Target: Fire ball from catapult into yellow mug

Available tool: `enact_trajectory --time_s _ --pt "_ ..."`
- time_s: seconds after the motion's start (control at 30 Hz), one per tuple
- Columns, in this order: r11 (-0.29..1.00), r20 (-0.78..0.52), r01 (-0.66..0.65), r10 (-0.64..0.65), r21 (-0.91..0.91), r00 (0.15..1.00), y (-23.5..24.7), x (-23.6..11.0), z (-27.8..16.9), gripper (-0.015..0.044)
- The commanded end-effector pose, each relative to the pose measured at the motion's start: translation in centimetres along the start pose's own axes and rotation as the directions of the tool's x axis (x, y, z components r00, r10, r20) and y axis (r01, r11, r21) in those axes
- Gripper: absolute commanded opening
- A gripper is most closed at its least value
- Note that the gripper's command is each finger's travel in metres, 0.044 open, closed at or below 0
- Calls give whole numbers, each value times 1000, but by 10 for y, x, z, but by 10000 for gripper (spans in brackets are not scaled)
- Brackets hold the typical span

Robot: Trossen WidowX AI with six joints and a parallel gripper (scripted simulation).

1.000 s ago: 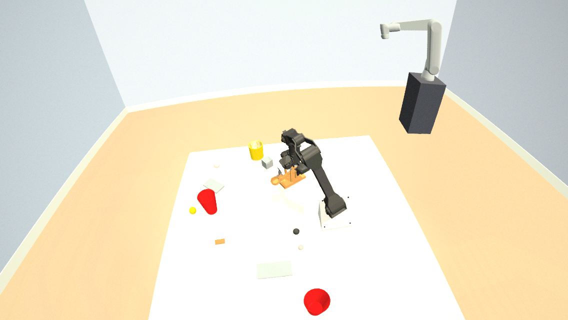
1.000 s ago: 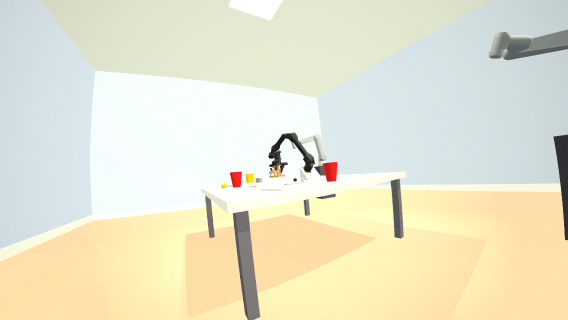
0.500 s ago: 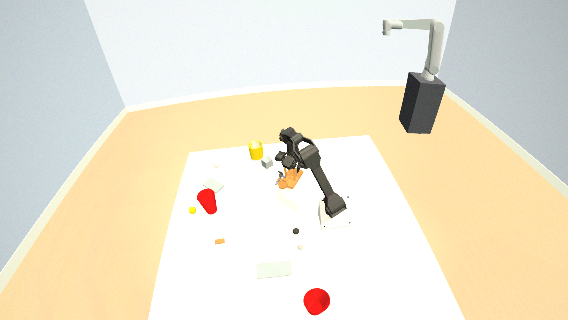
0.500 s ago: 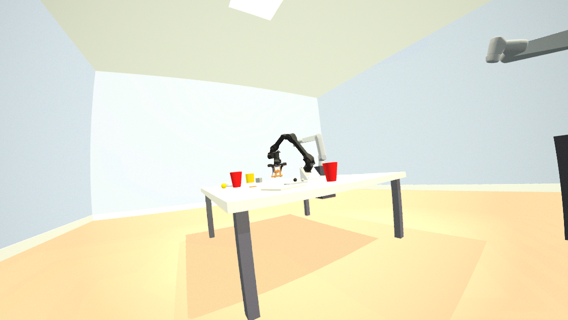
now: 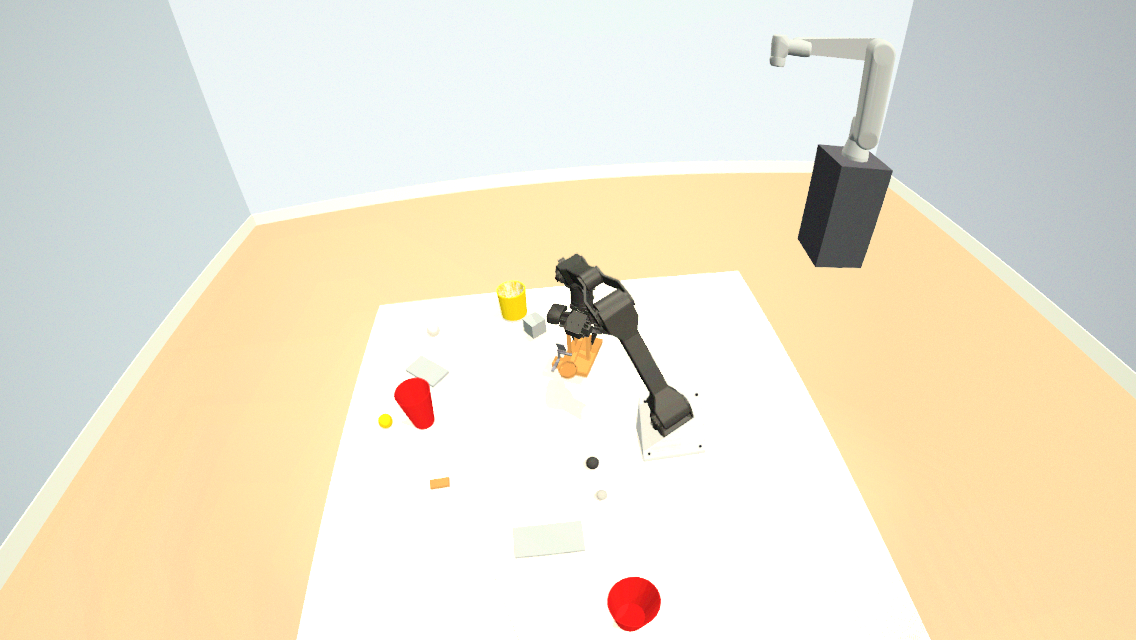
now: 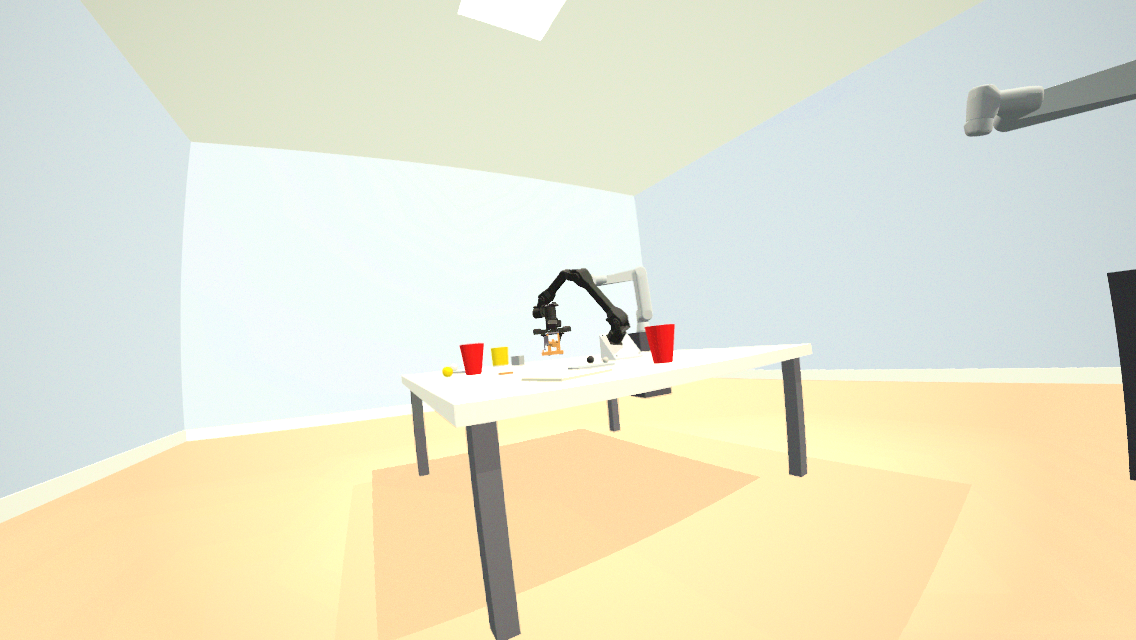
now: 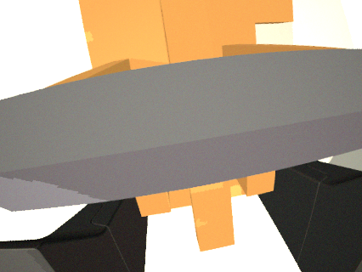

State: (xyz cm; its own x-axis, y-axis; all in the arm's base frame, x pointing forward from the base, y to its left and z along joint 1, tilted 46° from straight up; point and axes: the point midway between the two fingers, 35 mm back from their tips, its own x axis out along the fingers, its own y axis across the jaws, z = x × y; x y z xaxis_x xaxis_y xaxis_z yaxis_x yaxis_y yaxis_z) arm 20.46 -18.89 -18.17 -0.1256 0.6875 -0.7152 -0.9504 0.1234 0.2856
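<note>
The orange catapult point(image 5: 584, 359) point(image 6: 552, 352) point(image 7: 192, 17) stands mid-table, its round spoon end point(image 5: 566, 368) pointing to the front left. My gripper point(image 5: 577, 338) point(image 6: 551, 337) point(image 7: 192, 159) comes down on it from above and is shut on its frame. In the wrist view a grey bar point(image 7: 170, 119) crosses in front and hides most of the grasp. The yellow mug point(image 5: 512, 300) point(image 6: 499, 356) stands upright behind and to the left of the catapult. A black ball point(image 5: 592, 462) point(image 6: 589, 359) and a white ball point(image 5: 601, 494) lie in front of the arm's base.
A grey cube point(image 5: 533, 324) sits between mug and catapult. Two red cups point(image 5: 414, 403) point(image 5: 633, 603) stand at left and front. There are also a yellow ball point(image 5: 385, 420), another white ball point(image 5: 433, 330), an orange tile point(image 5: 439, 482) and flat white plates point(image 5: 548, 539) point(image 5: 427, 370).
</note>
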Motion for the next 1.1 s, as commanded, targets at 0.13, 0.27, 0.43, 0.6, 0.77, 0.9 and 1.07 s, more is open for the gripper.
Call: enact_trajectory --time_s 0.13,0.27,0.43,0.6,0.77,0.9,1.07 --pt "1000 3 6 -6 -5 1000 -2 12 0 0" --pt "1000 3 6 -6 -5 1000 -3 18 0 0" --pt "1000 3 6 -6 -6 1000 -3 27 0 0" --pt "1000 3 6 -6 -6 1000 -3 35 0 0" --pt "1000 4 6 -6 -6 1000 -3 43 0 0" --pt "1000 -2 2 -2 -13 1000 -3 39 0 0" --pt "1000 -2 2 -2 -13 1000 -3 39 0 53"
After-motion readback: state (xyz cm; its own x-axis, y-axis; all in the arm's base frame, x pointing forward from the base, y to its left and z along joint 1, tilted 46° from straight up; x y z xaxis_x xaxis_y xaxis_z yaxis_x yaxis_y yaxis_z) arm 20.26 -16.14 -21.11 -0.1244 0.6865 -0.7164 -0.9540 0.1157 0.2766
